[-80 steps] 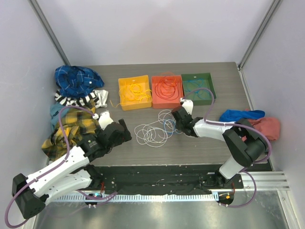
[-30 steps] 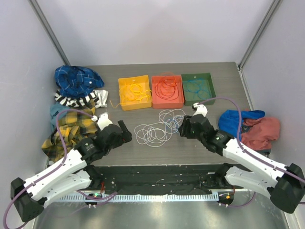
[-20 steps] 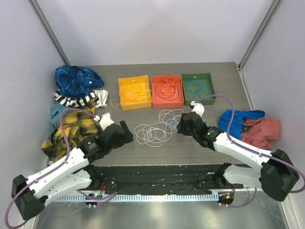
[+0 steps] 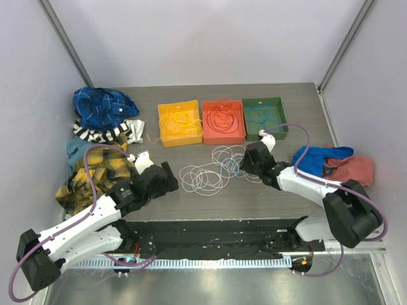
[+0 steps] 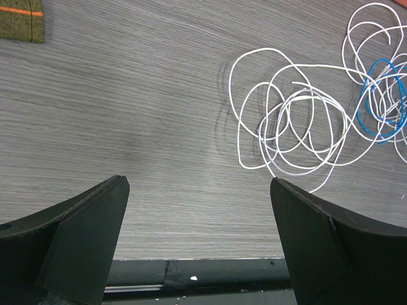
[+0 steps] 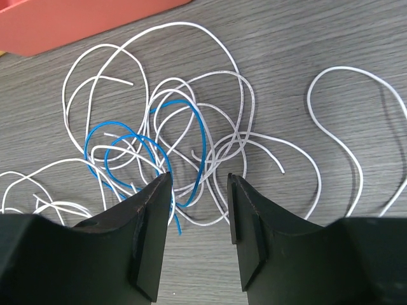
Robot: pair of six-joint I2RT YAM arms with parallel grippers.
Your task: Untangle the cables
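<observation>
White wire loops (image 4: 205, 176) are seen heaped in a knot at the middle of the table (image 4: 299, 105). One blue cable (image 6: 137, 152) is threaded through the end of the heap nearest the right arm. Sorting is judged to be well advanced. Yellow strands (image 4: 181, 121) are laid in the yellow tray (image 4: 181, 142), red strands (image 4: 222, 117) in the red tray (image 4: 224, 140) and bluish strands (image 4: 264, 115) in the green tray (image 4: 262, 100). All three trays are set side by side just behind the knot. What is left, as far as can be told, is for the blue cable to be drawn free and the white loops to be parted.

The right gripper (image 6: 199, 181) is held low over the blue cable, its jaws partly spread with nothing pinched; strands are seen in the gap beneath. The left gripper (image 5: 198, 190) is spread wide and empty, poised near the left end of the white loops and not touching them.

Open tabletop is offered in front of the knot, toward the arm bases, and at the far right corner beside the green tray. Room is narrowed by the tray walls close behind, by a cloth pile (image 4: 102, 143) along the left edge, and by bunched cloths (image 4: 331, 166) at the right edge.
</observation>
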